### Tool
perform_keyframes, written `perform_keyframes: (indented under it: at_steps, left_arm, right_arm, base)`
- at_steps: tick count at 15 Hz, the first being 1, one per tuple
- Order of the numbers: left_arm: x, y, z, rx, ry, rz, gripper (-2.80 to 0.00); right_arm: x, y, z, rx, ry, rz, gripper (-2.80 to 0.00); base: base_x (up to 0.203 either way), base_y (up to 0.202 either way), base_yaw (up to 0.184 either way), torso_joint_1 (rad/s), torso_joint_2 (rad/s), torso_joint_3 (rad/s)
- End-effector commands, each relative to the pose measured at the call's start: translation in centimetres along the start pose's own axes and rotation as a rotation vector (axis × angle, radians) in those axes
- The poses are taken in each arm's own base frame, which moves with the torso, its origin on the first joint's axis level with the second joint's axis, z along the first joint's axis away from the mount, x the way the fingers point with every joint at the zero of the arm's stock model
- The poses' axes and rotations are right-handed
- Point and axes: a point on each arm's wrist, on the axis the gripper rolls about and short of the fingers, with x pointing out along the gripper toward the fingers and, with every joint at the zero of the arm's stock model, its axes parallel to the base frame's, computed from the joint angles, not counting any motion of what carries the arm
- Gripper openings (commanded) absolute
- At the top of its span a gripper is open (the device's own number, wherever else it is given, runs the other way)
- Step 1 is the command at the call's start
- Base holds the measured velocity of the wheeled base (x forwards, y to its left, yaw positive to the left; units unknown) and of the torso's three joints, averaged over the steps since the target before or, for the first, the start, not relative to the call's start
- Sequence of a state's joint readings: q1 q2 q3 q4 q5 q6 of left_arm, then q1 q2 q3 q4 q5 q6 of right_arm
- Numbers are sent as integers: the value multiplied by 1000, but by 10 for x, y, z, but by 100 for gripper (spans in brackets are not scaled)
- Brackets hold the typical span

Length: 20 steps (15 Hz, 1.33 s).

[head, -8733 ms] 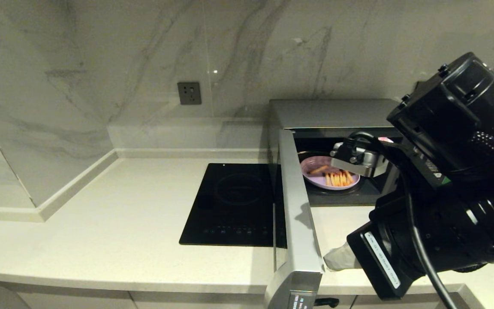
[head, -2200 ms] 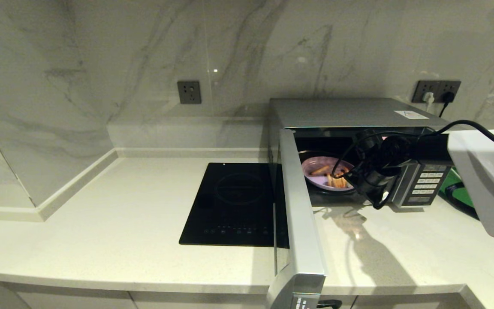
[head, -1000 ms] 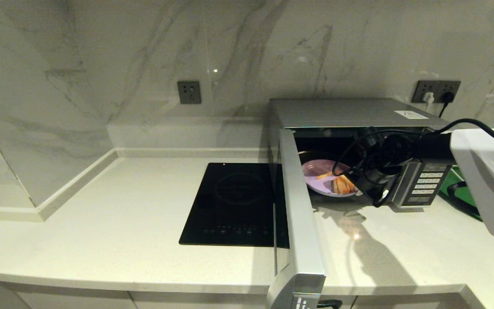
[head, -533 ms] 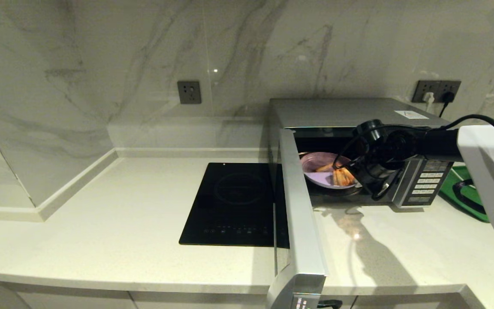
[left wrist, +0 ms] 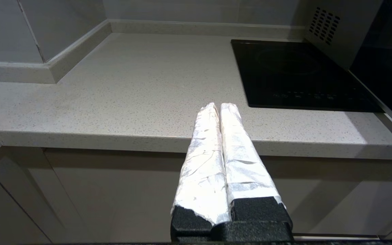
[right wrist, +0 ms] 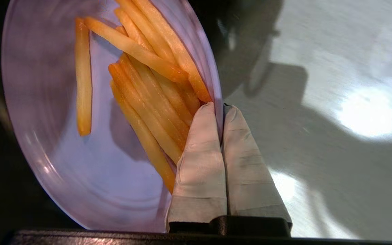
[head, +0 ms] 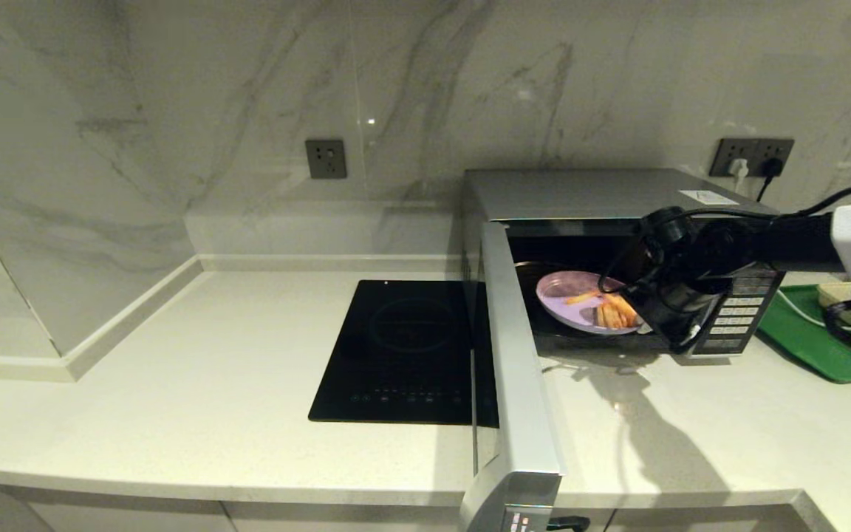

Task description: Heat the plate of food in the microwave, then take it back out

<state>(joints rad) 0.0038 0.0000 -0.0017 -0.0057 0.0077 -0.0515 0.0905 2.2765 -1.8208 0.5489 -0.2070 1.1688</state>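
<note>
Parked in front of the pale speckled stone countertop (left wrist: 114,102), the left gripper (left wrist: 220,107) with white-wrapped fingers pressed together on nothing, well apart from the work. Standing swung wide toward the viewer, the silver-trimmed dark glass door (head: 518,399) of the large silver-grey microwave (head: 603,193), walling off the left of the opening from the flat black induction cooktop (head: 403,355). Reaching in from the right, the right gripper (right wrist: 222,109) pinching the near right rim of the round, shallow lavender-purple plate of food (head: 580,310), one padded finger (right wrist: 199,160) inside the rim against the yellow-orange fry-like sticks (right wrist: 148,88), the other beneath. Hanging slightly tilted at the mouth of the cavity, the plate extending away from the fingertips toward the door side, with bare counter below and in front. Likely calling for a pull out and rightward, clear of the black keypad panel (head: 739,325) close beside the wrist. Lying farther right, a green rectangular tray (head: 802,336); behind, the grey-veined marble wall (head: 248,111) with its sockets.
</note>
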Motion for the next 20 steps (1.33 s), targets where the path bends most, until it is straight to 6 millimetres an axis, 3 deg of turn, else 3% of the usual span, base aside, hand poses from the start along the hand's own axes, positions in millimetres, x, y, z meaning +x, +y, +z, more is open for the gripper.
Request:
perform_keyframes:
  at_steps: [1,6,11,20]
  left_arm:
    - [0,0,0,-1,0,1,-280]
    - [0,0,0,-1,-1,0,-280]
    - [0,0,0,-1,0,0,-280]
    - [0,0,0,-1,-2,0,-280]
  right_arm:
    - [-29,-24,2,16,16,-22,-280]
    - [-80,-70,-1,41,0,21,-280]
    - [-106,-117,16,117,-46,-9,-280]
    - [-97,-218,72,221,-152,-125,-280]
  base:
    - [0,0,0,0,0,0]
    - [0,0,0,0,0,0]
    - [0,0,0,0,0,0]
    - [0,0,0,0,0,0]
